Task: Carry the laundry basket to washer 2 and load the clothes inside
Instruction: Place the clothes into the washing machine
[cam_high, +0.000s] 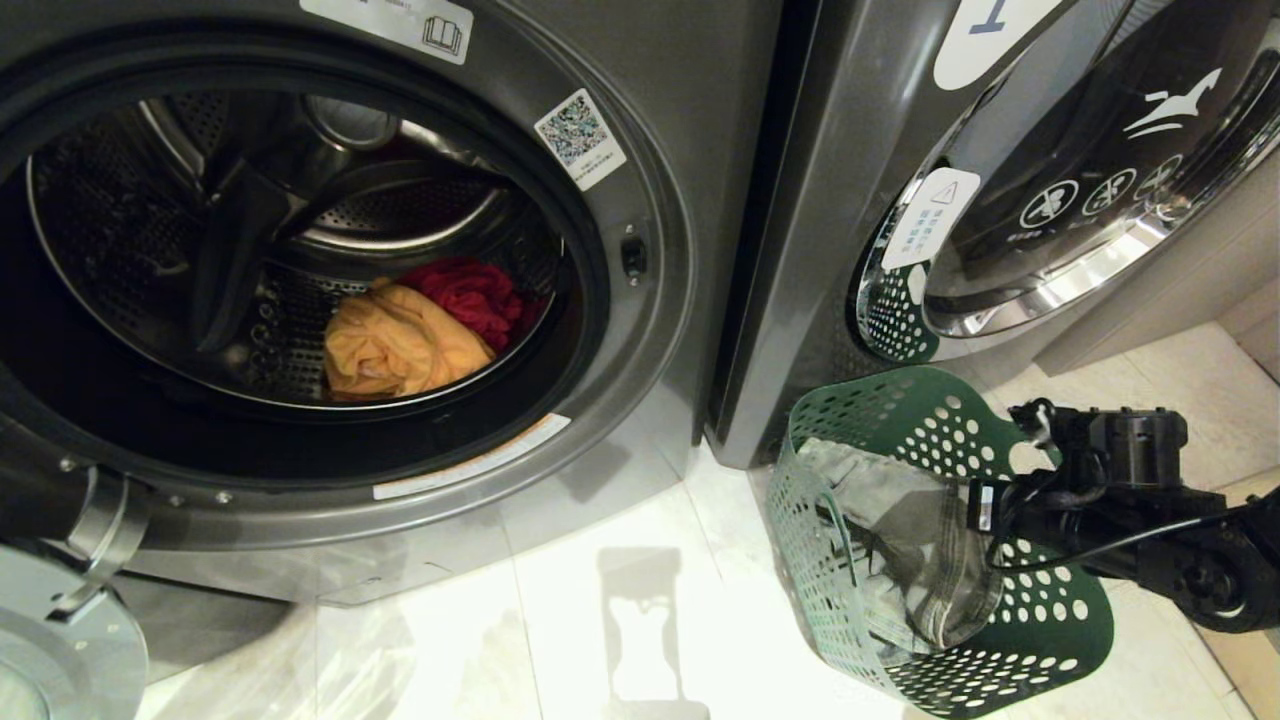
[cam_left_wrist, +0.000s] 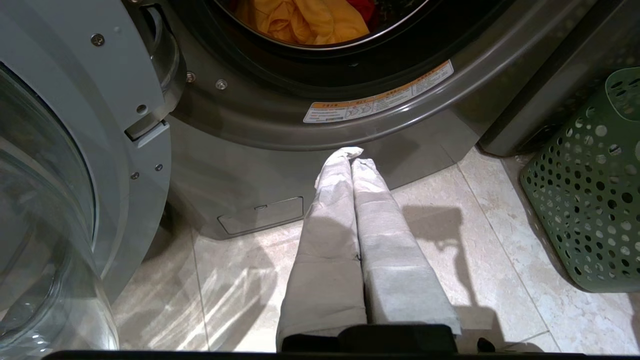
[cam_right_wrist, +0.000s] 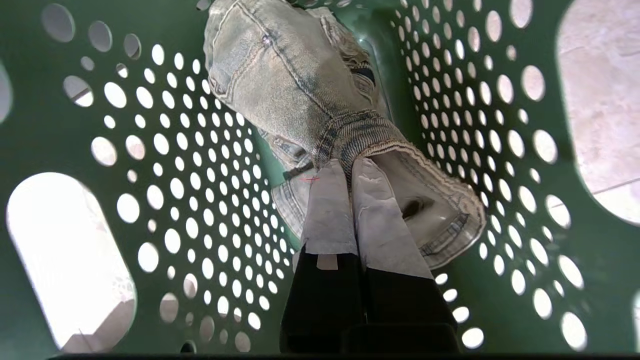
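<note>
Washer with open door (cam_high: 640, 440) fills the left two-thirds of the head view; its number label is not in view. Drum open; hinged glass door (cam_left_wrist: 45, 200) swung out at lower left. A second washer (cam_high: 860, 150), door shut, stands at upper right, white label at the top edge partly cut off.

Laundry basket (cam_high: 1040, 620) sits on the tiled floor (cam_high: 620, 620) at lower right of the head view, just beside the seam between the two machines, tilted toward the camera.

Clothes: yellow garment (cam_high: 395, 345) and red garment (cam_high: 475, 295) lie touching in the bottom of the drum, centre-left of frame. Grey-green denim piece (cam_right_wrist: 295, 85) is inside the basket.

Right gripper (cam_right_wrist: 350, 167), reaching into the basket: padded fingers pinched together on a bunched fold of the denim.

Left gripper (cam_left_wrist: 352, 155), low in front of the open washer, above the floor: fingers pressed together, holding nothing.
</note>
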